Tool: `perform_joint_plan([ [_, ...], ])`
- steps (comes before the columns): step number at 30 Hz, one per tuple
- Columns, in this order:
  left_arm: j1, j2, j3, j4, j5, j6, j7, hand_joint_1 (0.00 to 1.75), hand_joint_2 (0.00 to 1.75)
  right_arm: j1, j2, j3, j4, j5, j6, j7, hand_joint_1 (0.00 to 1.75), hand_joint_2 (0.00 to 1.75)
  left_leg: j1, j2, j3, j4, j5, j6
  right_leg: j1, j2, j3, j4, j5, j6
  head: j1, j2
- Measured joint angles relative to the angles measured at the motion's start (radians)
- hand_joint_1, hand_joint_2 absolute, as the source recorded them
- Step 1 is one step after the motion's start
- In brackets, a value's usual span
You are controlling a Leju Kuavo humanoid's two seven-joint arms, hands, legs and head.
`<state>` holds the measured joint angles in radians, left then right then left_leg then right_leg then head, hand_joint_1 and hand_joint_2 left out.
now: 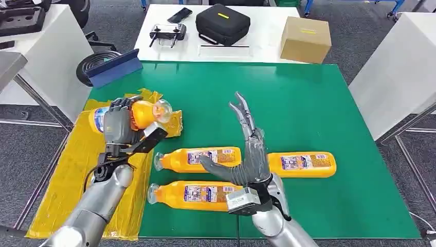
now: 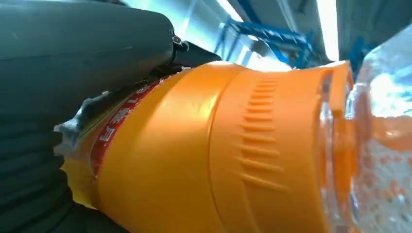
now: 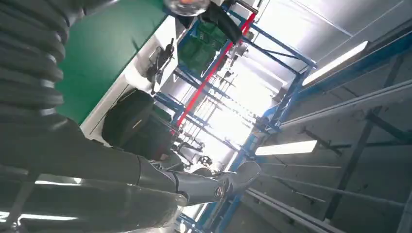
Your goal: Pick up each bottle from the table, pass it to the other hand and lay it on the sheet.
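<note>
My left hand [image 1: 119, 122] grips an orange bottle [image 1: 145, 112] with a clear cap, held over the yellow sheet [image 1: 72, 170] at the table's left edge. Close up, the same bottle [image 2: 204, 155] shows its ribbed orange shoulder against my left hand [image 2: 63, 63]. My right hand [image 1: 247, 149] is raised at mid table, open, fingers stretched up and holding nothing; its fingers [image 3: 204, 187] point toward the ceiling. Three more orange bottles lie on the green mat: one [image 1: 198, 158] left of my right hand, one [image 1: 303, 164] to its right, one [image 1: 190, 194] nearest me.
The green mat [image 1: 308, 103] covers the table. Behind it, a white table carries a black case [image 1: 222, 24], a cardboard box [image 1: 305, 39] and a controller [image 1: 167, 35]. A blue scraper [image 1: 114, 68] sits at the mat's far left corner. White tables stand on both sides.
</note>
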<state>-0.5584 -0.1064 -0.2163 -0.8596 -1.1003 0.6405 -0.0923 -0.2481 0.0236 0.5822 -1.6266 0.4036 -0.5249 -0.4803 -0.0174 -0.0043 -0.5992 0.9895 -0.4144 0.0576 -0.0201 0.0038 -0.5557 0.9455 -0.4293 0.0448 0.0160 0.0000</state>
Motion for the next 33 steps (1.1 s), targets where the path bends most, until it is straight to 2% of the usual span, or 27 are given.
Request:
perform_joint_plan([
  [6, -0.081, -0.018, -0.045, 0.222, -0.090, 0.009, 0.023, 1.75, 1.75, -0.001, -0.034, 0.020, -0.019, 0.003, -0.020, 0.006, 0.00, 1.75, 0.000, 0.000, 0.000, 0.000, 0.000, 0.000, 0.000, 0.000, 0.000, 0.000, 0.000, 0.000, 0.000, 0.000],
  [13, -0.143, -0.017, -0.084, 0.389, -0.183, -0.007, 0.166, 1.75, 1.75, 0.000, -0.062, 0.042, -0.023, 0.003, -0.037, 0.007, 0.00, 1.75, 0.000, 0.001, 0.000, 0.000, 0.000, 0.000, 0.000, 0.000, 0.000, 0.000, 0.000, 0.000, 0.000, 0.000],
  [33, -0.212, 0.066, -0.012, 0.504, -0.136, -0.036, 0.239, 1.75, 1.75, 0.011, -0.092, 0.059, -0.020, -0.016, -0.048, 0.006, 0.00, 1.75, 0.000, 0.000, 0.000, 0.000, 0.000, 0.000, 0.000, 0.000, 0.000, 0.001, 0.000, 0.000, 0.000, 0.000],
])
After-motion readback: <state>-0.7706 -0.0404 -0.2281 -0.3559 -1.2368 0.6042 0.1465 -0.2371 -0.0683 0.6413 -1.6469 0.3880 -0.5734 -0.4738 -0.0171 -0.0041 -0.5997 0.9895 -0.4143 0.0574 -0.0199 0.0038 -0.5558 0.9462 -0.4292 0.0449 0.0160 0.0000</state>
